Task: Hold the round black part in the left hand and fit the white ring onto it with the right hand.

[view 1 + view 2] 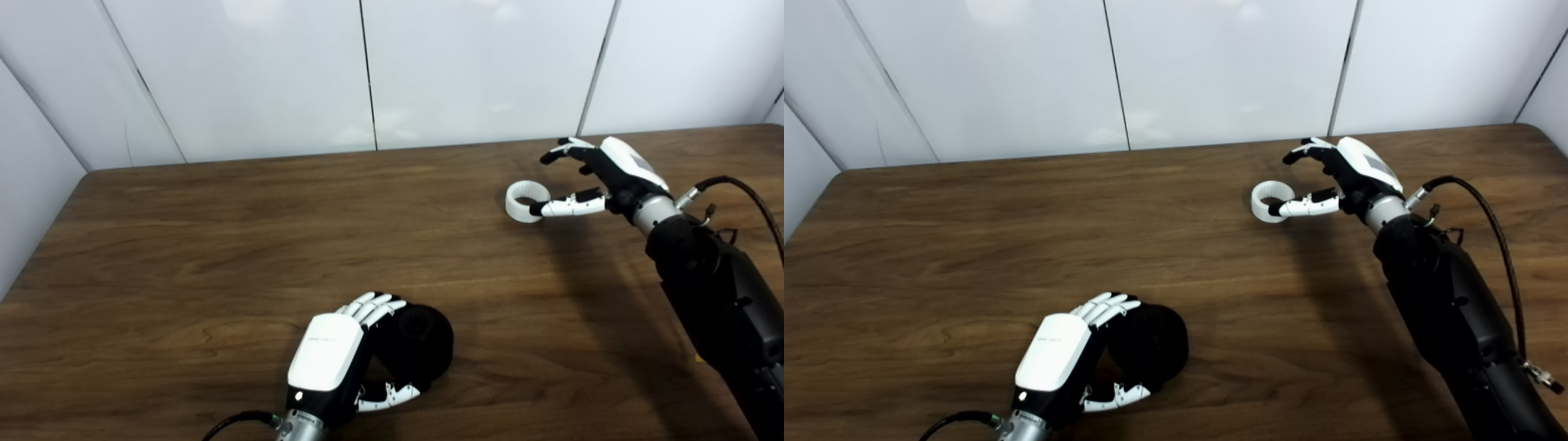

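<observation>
Pickup of the white ring (526, 201) is the step in hand: the right robot hand (603, 174), spread, must pinch it while the left robot hand (343, 361) clasps the black part (422, 343).

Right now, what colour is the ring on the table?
White; the ring shows best in the left eye view.

White ring (527, 201); black round part (422, 346); dark brown wood-grain worktop (245, 245); both hands white-backed with black palms; pale grey wall panels (478, 67).
</observation>
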### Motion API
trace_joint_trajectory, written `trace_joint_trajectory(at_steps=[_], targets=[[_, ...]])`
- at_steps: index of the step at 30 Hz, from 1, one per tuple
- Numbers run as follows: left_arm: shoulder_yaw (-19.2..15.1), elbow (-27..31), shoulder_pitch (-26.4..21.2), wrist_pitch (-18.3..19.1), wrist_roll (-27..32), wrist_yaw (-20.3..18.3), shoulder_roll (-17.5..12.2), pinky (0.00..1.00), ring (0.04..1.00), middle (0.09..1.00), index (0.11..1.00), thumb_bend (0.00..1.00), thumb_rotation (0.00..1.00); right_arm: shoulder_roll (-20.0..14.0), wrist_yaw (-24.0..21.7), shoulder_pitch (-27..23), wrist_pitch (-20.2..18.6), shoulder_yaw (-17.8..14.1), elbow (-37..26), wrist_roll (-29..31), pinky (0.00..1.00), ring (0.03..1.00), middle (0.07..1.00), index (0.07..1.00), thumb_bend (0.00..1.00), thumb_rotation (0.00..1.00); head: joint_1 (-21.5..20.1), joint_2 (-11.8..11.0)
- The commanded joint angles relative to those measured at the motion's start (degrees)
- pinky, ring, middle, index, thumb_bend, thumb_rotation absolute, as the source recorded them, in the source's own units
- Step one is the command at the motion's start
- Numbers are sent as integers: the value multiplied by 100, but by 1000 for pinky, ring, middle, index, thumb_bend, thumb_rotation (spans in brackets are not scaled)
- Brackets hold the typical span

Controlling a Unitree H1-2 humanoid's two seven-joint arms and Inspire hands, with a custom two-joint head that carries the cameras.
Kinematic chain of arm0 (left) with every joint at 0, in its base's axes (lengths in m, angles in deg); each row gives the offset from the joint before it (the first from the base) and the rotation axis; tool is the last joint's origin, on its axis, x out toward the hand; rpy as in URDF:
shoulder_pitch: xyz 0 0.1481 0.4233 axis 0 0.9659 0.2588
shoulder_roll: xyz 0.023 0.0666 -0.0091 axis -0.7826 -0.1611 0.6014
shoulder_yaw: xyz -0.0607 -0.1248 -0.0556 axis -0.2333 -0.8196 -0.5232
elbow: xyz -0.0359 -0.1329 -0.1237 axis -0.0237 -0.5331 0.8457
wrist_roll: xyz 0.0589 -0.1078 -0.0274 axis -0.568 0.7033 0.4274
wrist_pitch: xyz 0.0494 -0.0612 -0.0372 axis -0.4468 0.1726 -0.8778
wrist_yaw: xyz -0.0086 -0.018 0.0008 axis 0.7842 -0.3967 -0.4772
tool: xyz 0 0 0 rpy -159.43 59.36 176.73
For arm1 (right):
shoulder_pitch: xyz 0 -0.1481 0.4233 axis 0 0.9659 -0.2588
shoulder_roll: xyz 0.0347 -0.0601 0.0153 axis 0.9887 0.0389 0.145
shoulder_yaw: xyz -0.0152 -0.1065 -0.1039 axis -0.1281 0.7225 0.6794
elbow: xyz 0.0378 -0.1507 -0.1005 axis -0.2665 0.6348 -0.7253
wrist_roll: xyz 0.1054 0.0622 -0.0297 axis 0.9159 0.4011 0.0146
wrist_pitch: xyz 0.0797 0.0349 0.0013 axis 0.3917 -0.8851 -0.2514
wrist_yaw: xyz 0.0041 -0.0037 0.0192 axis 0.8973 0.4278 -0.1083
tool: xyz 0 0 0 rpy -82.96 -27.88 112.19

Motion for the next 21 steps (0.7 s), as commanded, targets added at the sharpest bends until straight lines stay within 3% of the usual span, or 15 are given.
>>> trace_joint_trajectory(at_steps=[1,5,21], targets=[[34,-49,-1,65,-21,-67,112,766,879,853,760,703,376,-135,-22,-456,80,27,-139,-172,924,990,954,785,841,440,5,8],[45,-66,9,68,-42,-20,129,765,877,852,756,708,379,-283,-119,-525,247,286,-81,-505,996,1000,988,785,872,431,12,-4],[65,-79,22,70,-6,-15,126,778,886,858,754,706,385,-421,-380,-609,418,725,-3,-1332,1000,1000,1000,774,903,363,26,-3]])
